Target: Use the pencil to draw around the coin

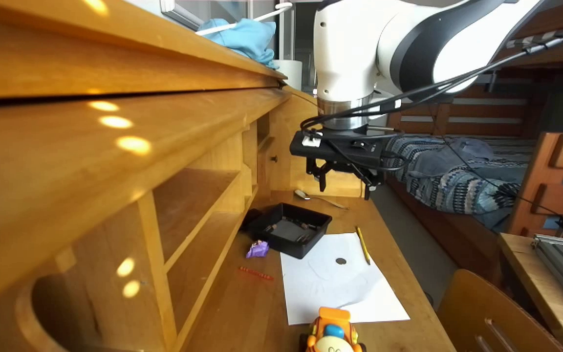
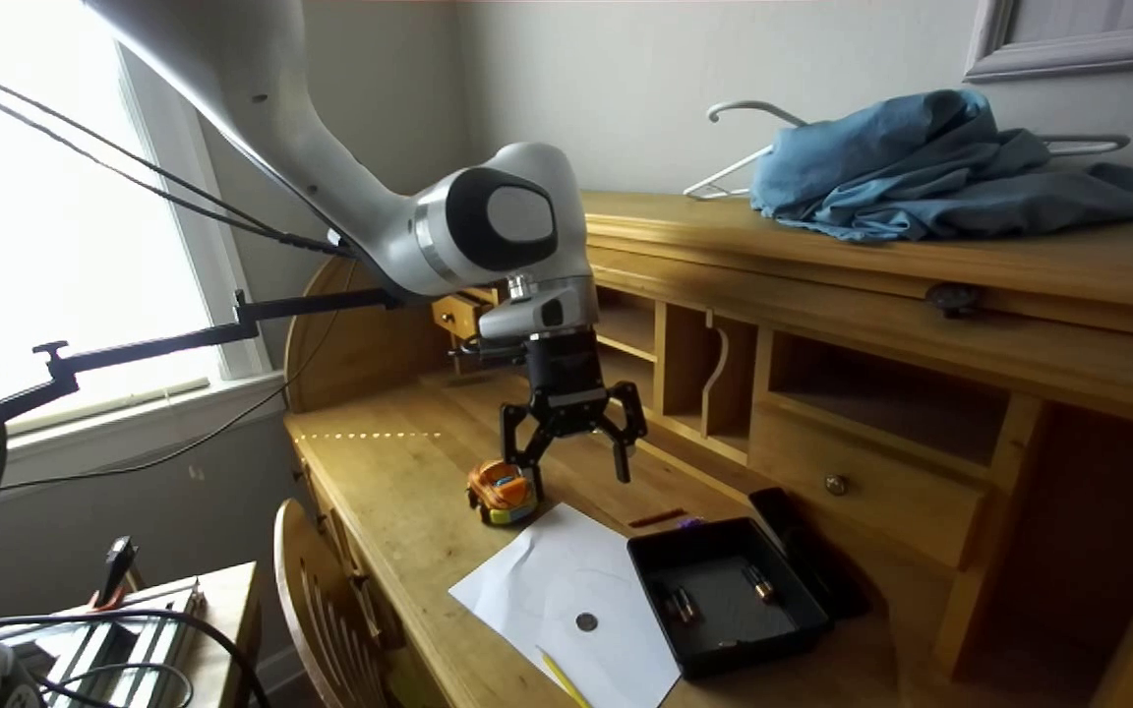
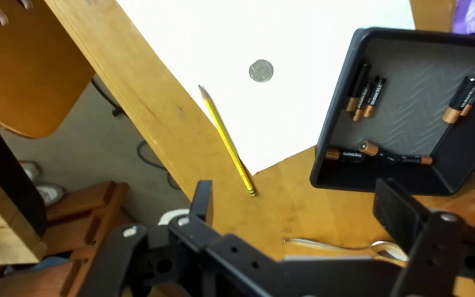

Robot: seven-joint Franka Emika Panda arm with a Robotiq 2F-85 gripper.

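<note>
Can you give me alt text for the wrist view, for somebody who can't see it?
An open gripper, holding nothing, hangs above a wooden desk, where a yellow pencil lies across the edge of white paper, with a coin on the paper nearby. A black tray of batteries sits to the right, and a spoon lies near the bottom.

- The paper [image 1: 320,293] is on the desk [image 1: 247,313].
- The coin [image 3: 261,71] is on the paper.
- In the wrist view, the pencil [image 3: 229,142] is left of the coin, partly on the paper.
- There, the tray [image 3: 344,176] is right of the coin, with batteries [image 3: 460,100] inside.
- In an exterior view, the toy car [image 1: 333,330] is in front of the paper; the spoon [image 1: 325,199] is behind the tray.
</note>
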